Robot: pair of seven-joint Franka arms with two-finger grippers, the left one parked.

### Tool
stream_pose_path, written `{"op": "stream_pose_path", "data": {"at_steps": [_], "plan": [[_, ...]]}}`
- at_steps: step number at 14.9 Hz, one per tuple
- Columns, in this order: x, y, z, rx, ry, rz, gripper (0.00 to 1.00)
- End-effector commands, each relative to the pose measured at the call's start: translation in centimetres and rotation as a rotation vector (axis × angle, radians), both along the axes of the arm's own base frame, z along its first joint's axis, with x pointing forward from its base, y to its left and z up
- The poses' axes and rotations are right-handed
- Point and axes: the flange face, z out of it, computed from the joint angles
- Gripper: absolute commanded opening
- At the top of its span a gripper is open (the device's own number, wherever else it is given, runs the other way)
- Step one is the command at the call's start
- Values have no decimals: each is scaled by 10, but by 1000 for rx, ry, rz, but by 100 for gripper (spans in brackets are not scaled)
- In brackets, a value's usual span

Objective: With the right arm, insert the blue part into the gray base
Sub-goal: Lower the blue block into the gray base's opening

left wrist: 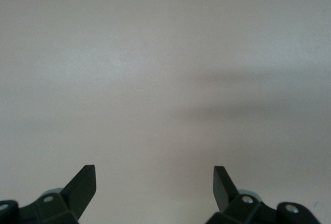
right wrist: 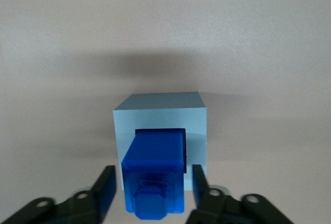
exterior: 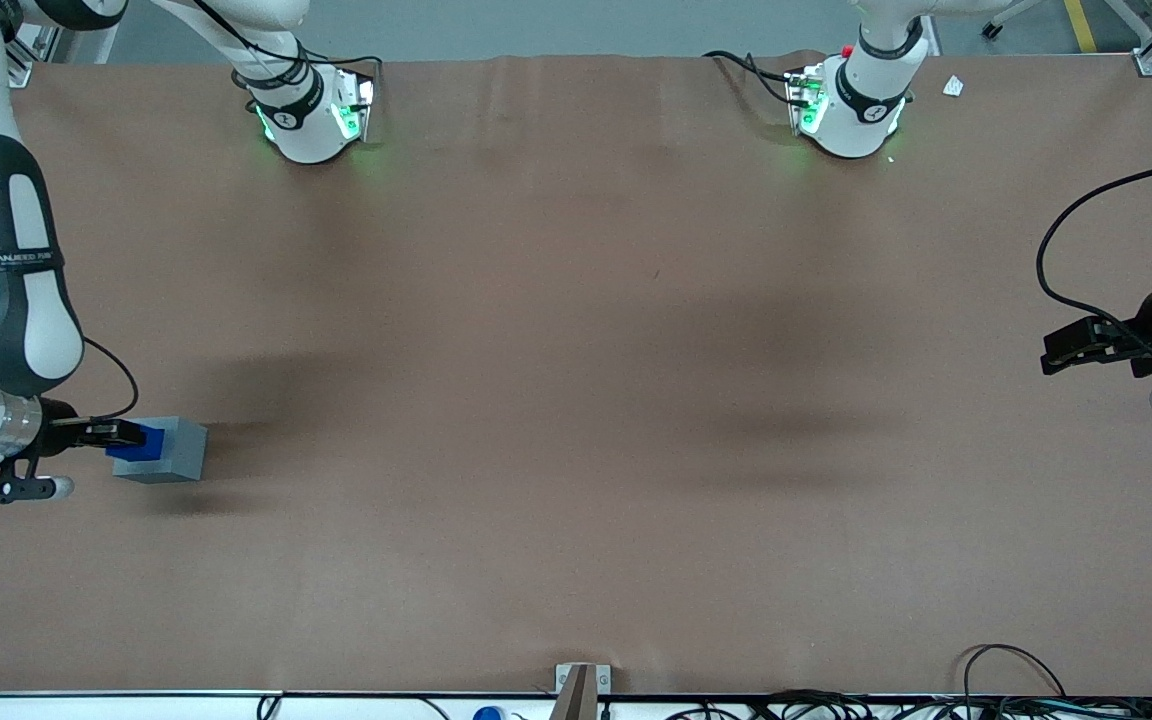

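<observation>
**Blue block seated in gray base, gripper spread around it**

1. Wide brown table surface (exterior: 576, 380), matte, filling nearly the whole front view; faint dark shadows across its middle.

2. White jointed right arm (exterior: 6, 300) with black joint bands and a thin black cable, running down the left edge of the front view and bending in toward the blocks at lower left.

3. Black two-finger gripper (exterior: 116, 434), at the lower left of the front view, level with the blocks and reaching them from the side toward the frame's left edge. In the right wrist view the gripper (right wrist: 152, 188) has its fingers (right wrist: 106, 190) parted, one on either side of the blue block with a visible gap on each side; they grasp nothing.

4. Light gray cube-like base (exterior: 176, 452) with a square recessed socket in its top face, standing on the table at the working arm's end. The wrist view shows the base (right wrist: 160, 113) with its socket occupied.

5. Small bright blue plastic part (exterior: 139, 444), its raised stub facing the wrist camera. The part (right wrist: 155, 172) sits in the gray base's socket, projecting out of it toward the gripper.
</observation>
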Motion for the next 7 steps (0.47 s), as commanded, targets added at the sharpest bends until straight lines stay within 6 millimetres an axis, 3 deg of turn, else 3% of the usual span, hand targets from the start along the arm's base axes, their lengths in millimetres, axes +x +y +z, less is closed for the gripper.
{"op": "stream_pose_path", "data": {"at_steps": [1,4,7], "plan": [[12,-4,27,14,-45,-5,100],[11,-5,81,3,-89,-10,100],[-19,18,163,3,-42,-97,100]]}}
